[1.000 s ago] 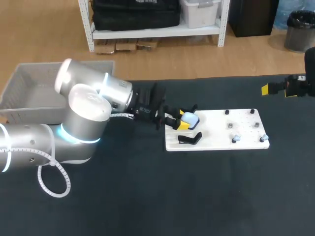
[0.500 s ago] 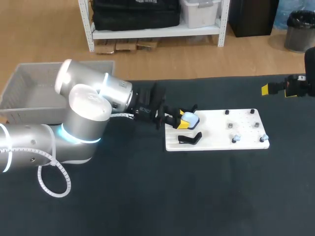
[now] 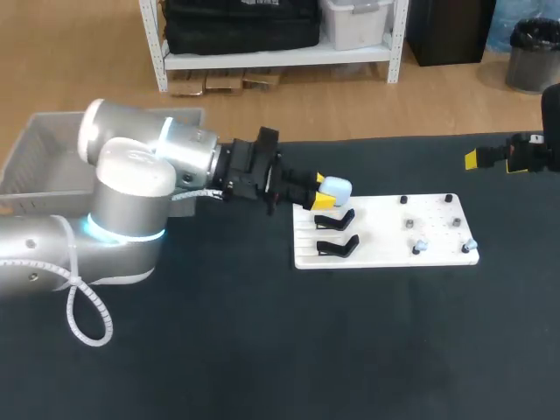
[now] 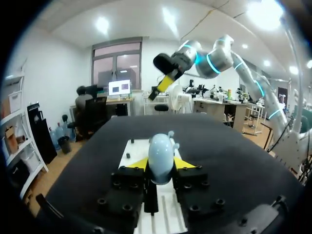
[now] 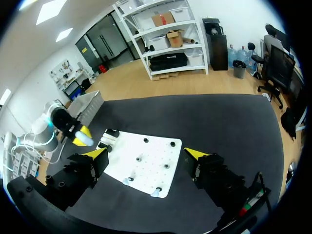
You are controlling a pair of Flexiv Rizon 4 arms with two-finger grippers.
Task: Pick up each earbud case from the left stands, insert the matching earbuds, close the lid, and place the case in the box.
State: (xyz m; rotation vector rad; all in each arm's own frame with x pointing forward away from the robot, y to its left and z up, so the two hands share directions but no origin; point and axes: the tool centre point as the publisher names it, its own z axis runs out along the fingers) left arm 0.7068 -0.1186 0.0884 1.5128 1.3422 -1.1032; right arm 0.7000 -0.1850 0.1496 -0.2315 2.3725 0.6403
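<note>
Earbud case (image 3: 336,187), shown clamped in my left end effector (image 3: 322,196). The two yellow-tipped fingers press on it from opposite sides. The case is a small, smooth body of very pale blue with rounded corners and a slight gloss. In the left wrist view it (image 4: 161,157) appears egg-shaped and stands up between the fingertips of that end effector (image 4: 161,164). Whether its lid is ajar cannot be told.

The case is held in the air over the left end of a white board (image 3: 385,234) that lies flat on the black tabletop (image 3: 262,350). It hangs just above the middle of three black stands (image 3: 336,220), apart from it. All three stands are bare.

On the right half of the board are several dark pegs (image 3: 403,199). Near its front right corner sit two small pale pieces, which look like the earbuds (image 3: 420,246).

The grey box (image 3: 39,162) sits at the tabletop's far left corner, behind my left arm.

My right end effector (image 5: 146,155) hangs above the tabletop's right side, well apart from the board. Its fingers are spread wide with nothing between them. From its wrist view the case (image 5: 87,141) appears beyond the board's stand end.
</note>
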